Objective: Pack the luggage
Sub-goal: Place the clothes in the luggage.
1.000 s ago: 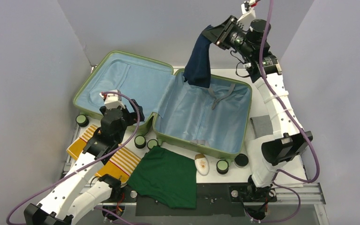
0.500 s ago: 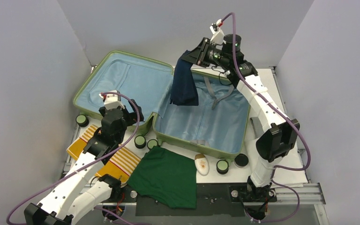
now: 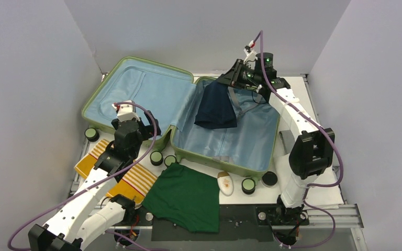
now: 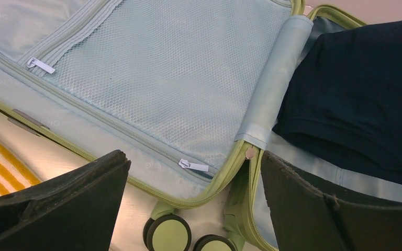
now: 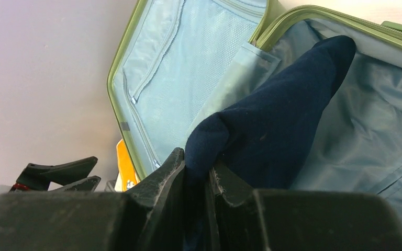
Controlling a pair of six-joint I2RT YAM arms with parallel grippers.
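Luggage lies open on the worktop. Right hand, at its far rim, is clamped on a navy garment draped inside. Left hand, over its near hinge, gapes wide and empty.

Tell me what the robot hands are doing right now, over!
Right gripper shut on navy garment, inside open luggage, right half. Left gripper open, empty, over luggage near edge. Green shirt, sunscreen tube outside. Nothing blocking.

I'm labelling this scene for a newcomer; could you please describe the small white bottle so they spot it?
Find the open light-green luggage mid-table. Just in front of its right half, beside the dark green cloth, lies the white bottle: the only pale, elongated item among the luggage's round wheels.
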